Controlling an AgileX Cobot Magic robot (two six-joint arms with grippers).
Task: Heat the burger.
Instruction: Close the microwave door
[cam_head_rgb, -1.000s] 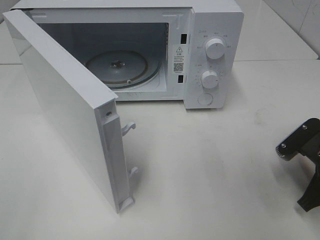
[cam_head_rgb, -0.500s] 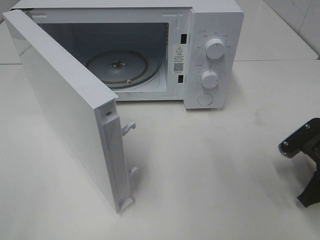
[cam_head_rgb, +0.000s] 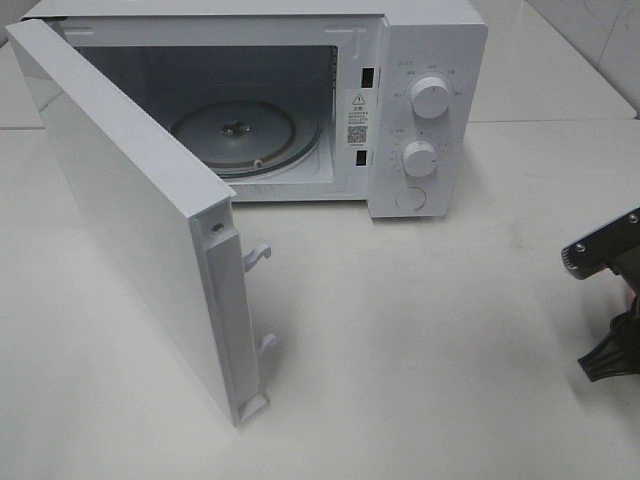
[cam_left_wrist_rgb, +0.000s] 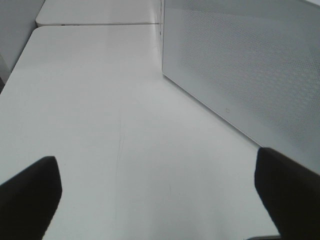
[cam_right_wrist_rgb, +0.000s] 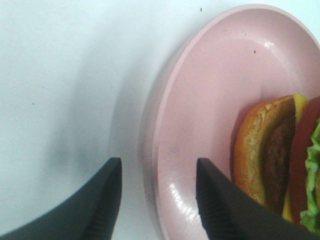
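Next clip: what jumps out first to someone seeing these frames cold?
The white microwave at the back of the table, its door swung wide open toward the camera and the glass turntable bare inside. Then the right wrist view: a burger on a pink plate, with the right gripper open, its fingers straddling the plate's rim. The overhead view shows neither plate nor burger.

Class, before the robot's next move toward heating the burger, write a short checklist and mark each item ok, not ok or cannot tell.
1. Microwave door open: ok.
2. Turntable free of objects: ok.
3. Right pincer open, straddling the pink plate rim: ok.
4. Burger on the plate: ok.
5. Burger gripped or plate lifted: not ok.
6. Left pincer open, holding nothing: ok.
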